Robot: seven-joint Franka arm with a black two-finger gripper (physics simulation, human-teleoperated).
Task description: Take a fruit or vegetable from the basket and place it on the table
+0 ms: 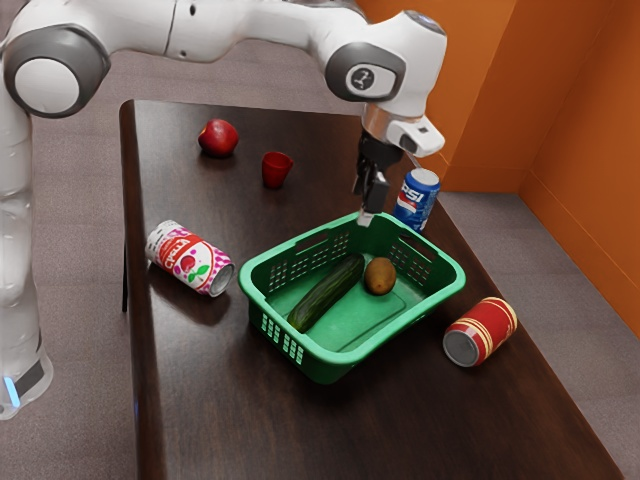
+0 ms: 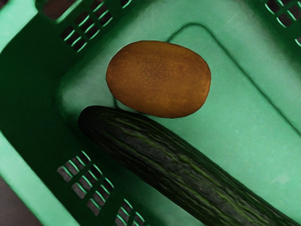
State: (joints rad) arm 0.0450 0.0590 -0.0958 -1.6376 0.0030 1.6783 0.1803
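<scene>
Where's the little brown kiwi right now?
The kiwi is inside the green basket, beside the cucumber; in the exterior view, it lies on the cucumber's right.

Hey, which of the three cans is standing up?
The blue metal Pepsi can, just outside the green plastic basket. It stands upright, while the white-and-pink can and the red-and-gold can both lie on their sides.

The gripper (image 1: 367, 217) pointed downward. The wrist (image 1: 412, 65) was bent above it, and the forearm (image 1: 250, 25) stretched higher than it, towards the base.
</scene>
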